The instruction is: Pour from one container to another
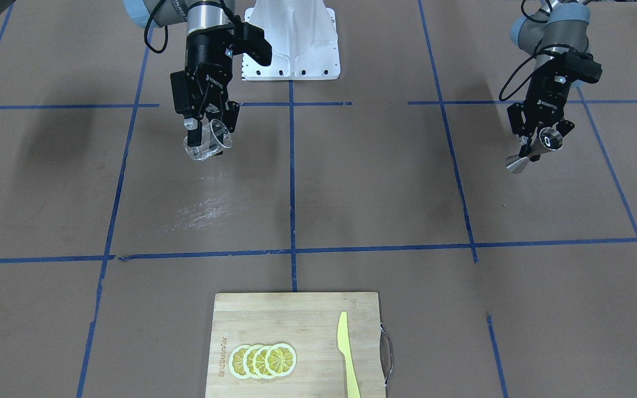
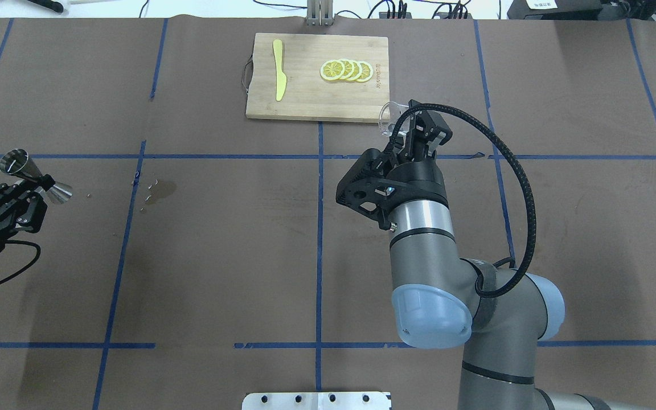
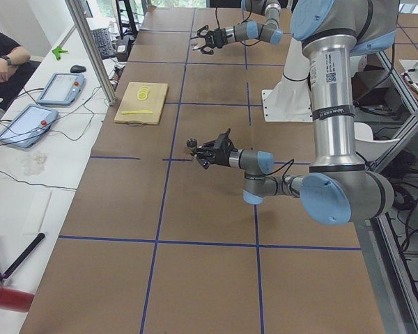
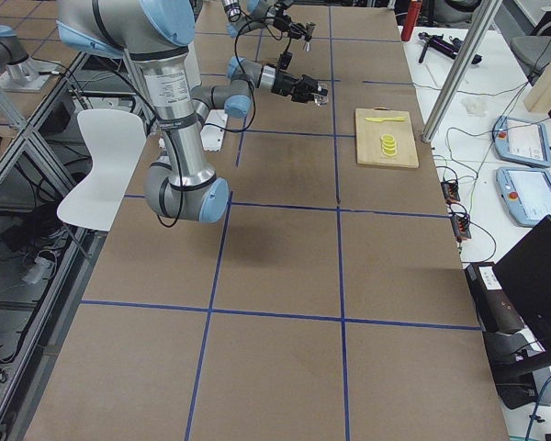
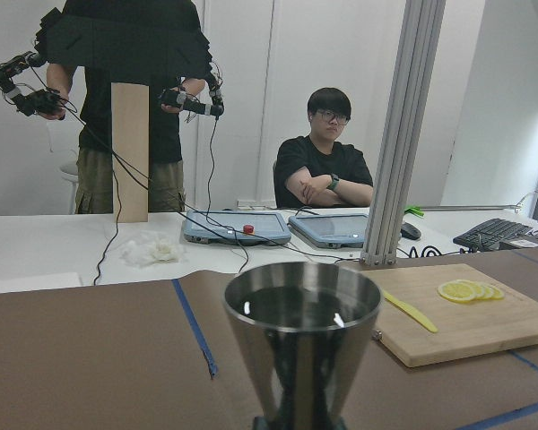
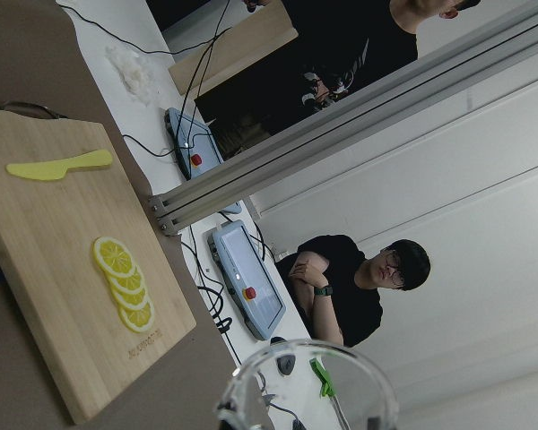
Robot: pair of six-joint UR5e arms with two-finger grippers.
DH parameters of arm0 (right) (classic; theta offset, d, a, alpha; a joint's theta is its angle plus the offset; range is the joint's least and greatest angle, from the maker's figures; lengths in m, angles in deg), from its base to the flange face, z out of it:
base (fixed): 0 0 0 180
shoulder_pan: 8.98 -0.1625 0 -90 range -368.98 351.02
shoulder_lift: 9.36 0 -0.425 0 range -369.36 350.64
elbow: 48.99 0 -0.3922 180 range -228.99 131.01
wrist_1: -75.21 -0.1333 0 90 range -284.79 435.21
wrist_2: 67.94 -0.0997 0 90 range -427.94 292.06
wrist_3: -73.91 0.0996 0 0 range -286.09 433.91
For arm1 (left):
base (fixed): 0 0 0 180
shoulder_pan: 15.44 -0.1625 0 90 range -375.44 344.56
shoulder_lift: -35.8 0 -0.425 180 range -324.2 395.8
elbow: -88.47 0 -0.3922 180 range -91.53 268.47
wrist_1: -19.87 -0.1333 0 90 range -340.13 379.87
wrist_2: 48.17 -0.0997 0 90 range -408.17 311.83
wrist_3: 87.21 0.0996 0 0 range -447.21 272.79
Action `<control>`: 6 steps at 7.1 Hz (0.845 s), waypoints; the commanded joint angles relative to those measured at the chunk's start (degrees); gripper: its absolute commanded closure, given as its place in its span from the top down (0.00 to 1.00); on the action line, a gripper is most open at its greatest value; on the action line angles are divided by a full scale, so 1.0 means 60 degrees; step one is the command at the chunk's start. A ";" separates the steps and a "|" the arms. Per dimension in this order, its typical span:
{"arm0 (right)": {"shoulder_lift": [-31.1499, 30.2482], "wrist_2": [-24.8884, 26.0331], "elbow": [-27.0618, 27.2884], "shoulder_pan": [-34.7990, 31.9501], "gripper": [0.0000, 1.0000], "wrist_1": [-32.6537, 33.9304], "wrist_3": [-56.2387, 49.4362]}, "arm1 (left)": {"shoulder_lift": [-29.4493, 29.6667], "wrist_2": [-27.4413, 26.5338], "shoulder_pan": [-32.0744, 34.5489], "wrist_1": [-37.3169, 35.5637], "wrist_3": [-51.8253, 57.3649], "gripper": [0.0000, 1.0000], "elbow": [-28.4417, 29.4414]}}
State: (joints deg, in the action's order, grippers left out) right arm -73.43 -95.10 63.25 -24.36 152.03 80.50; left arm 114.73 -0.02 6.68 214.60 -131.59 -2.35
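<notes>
My left gripper (image 1: 536, 145) is shut on the narrow waist of a steel double-ended jigger (image 1: 534, 150), held tilted above the table near its left end. The jigger (image 2: 35, 176) juts past the left gripper (image 2: 40, 188) in the overhead view. In the left wrist view the jigger (image 5: 302, 340) fills the lower middle. My right gripper (image 1: 208, 132) is shut on a clear glass cup (image 1: 208, 145), lifted and tipped. The glass cup (image 2: 388, 117) shows just beyond the right gripper (image 2: 413, 125), and its rim (image 6: 305, 390) shows at the bottom of the right wrist view. The two containers are far apart.
A wooden cutting board (image 2: 305, 97) at the far table edge carries lemon slices (image 2: 346, 70) and a yellow knife (image 2: 278, 77). A wet smear (image 1: 202, 213) marks the brown paper. A white base plate (image 1: 291, 66) sits at the robot's side. People and tablets are beyond the far edge.
</notes>
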 commanded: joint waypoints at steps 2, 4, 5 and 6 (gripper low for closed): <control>0.0000 0.0000 0.0000 0.0000 0.00 0.0000 0.0000 | 0.0262 -0.1661 -0.0857 -0.0023 -0.0452 0.00 0.0224; 0.0000 0.0000 0.0000 0.0000 0.00 0.0000 0.0000 | 0.0366 -0.2587 -0.1327 -0.0140 -0.0310 0.00 0.0269; 0.0000 0.0000 0.0000 0.0000 0.00 0.0000 0.0000 | 0.0380 -0.2590 -0.1357 -0.0169 -0.0294 0.00 0.0472; 0.0000 0.0000 0.0000 0.0000 0.00 -0.0014 0.0000 | 0.0598 -0.2590 -0.1416 -0.0213 -0.0294 0.00 0.0764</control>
State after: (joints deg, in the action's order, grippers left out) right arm -73.43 -95.10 63.25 -24.36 152.01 80.50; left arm 117.30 -15.23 -1.34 213.61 -133.45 0.56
